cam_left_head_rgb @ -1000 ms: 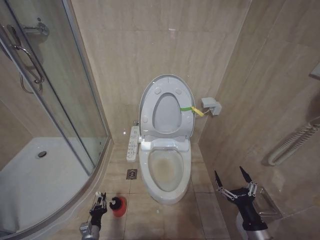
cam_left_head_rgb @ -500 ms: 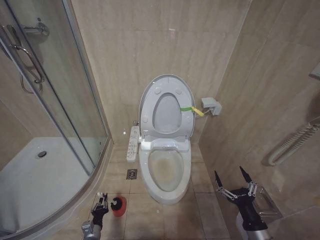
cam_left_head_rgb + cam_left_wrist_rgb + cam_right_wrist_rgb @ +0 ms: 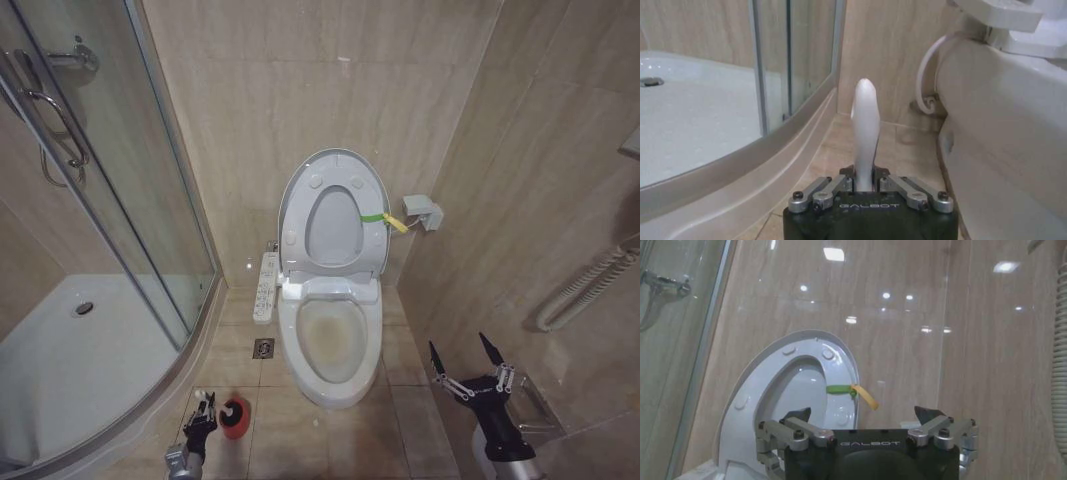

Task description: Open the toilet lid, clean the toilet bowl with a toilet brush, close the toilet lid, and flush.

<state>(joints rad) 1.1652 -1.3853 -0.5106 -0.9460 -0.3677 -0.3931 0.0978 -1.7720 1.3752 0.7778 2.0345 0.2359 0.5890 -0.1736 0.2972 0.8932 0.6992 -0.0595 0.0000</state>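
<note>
The toilet brush's (image 3: 865,135) bristle head is hidden behind the left gripper (image 3: 865,187). The toilet bowl (image 3: 1000,140) is cut off beside it.

The left gripper (image 3: 865,186) is clamped on the pale handle of the toilet brush (image 3: 865,131), which stands up between its 2 fingers. The white outer wall of the toilet bowl (image 3: 1003,145) lies beside it; the curved shower tray (image 3: 687,125) lies opposite.

From our head we look down on the toilet bowl (image 3: 332,340); our left wrist sits low beside it (image 3: 1013,150), perhaps near floor level; our right wrist faces the raised toilet lid (image 3: 767,405), also visible from our head (image 3: 300,200).
</note>
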